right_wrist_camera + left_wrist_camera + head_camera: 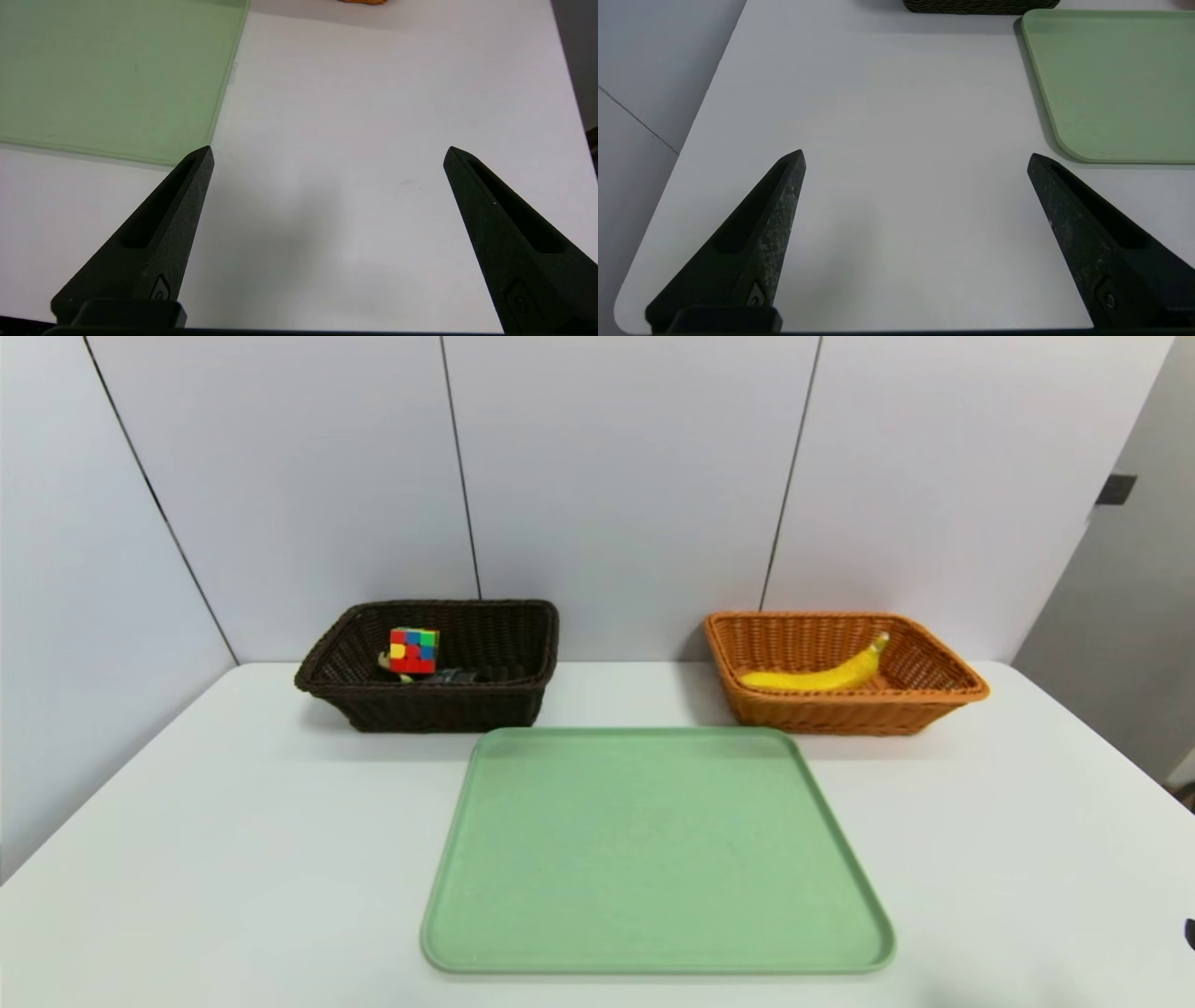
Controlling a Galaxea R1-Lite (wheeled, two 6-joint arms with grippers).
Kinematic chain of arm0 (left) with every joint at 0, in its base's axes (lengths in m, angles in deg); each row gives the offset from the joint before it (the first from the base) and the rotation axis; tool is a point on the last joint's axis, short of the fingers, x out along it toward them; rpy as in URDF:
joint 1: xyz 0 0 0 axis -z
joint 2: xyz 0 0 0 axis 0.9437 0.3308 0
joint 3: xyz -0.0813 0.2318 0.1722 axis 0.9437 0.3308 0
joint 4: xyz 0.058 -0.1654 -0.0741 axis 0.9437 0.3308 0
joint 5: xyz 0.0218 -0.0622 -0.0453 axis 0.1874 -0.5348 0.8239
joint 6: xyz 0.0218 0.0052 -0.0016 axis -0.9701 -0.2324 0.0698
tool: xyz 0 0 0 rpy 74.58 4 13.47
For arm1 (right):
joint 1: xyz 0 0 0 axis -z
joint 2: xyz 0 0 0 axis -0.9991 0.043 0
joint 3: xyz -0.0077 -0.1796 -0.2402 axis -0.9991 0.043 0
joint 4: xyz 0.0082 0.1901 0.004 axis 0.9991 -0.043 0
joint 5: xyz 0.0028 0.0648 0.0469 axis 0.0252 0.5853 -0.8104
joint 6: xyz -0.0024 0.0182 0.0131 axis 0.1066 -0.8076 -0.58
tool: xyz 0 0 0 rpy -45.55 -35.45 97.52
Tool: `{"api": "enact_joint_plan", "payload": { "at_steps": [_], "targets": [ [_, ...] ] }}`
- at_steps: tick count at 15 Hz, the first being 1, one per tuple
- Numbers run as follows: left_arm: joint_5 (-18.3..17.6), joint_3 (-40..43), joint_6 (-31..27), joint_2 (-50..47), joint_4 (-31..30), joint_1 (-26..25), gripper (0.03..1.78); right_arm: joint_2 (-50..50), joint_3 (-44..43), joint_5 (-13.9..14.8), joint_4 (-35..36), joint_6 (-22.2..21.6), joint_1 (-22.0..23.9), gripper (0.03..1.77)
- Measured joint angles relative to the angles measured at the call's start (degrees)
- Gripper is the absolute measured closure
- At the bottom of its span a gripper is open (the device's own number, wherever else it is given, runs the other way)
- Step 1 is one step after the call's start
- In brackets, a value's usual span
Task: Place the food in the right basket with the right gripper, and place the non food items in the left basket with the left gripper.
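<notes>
Two wicker baskets stand at the far side of the white desk [187,821], against the pale panelled wall. The dark brown left basket [429,705] holds the multicoloured puzzle cube [414,650], which sits toward its left end; beside and under the cube lie darker items, only partly visible, that cannot be told apart. The orange-tan right basket [845,714] holds the yellow banana [822,676], lying lengthwise with its stem end raised toward the back right. Between and in front of the baskets lies a bare green tray [653,952].

The left gripper [915,158] hangs released over bare desk near the front left corner, fingers spread wide, grasping nothing, the tray's edge off to one side. The right gripper [328,151] likewise hangs released over bare desk beside the tray's other edge, fingers wide apart with nothing between them.
</notes>
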Motion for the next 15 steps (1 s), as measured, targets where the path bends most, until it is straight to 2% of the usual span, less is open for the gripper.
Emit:
{"api": "enact_joint_plan", "payload": {
  "at_steps": [5,8,10,12,15],
  "targets": [
    [-1.66,7.25,-6.10,-10.47,-0.28,-2.19,0.12,-15.86,7.39,3.91,-0.50,-0.22,0.90,0.10],
    [-2.51,12.80,-10.98,-16.96,-1.48,-2.63,0.12,-23.32,10.34,3.80,1.66,0.13,2.89,0.10],
    [-2.54,16.41,-12.71,-18.92,-5.68,-2.76,0.12,-29.11,12.46,3.78,1.72,1.22,3.78,0.10],
    [-3.43,21.11,-12.97,-19.88,-12.58,-2.73,0.12,-33.35,16.35,4.29,4.47,4.55,4.22,0.10],
    [-5.39,30.77,-14.04,-20.29,-29.03,-2.73,0.12,-35.78,26.83,4.02,20.26,7.64,4.40,0.10]
  ]
}}
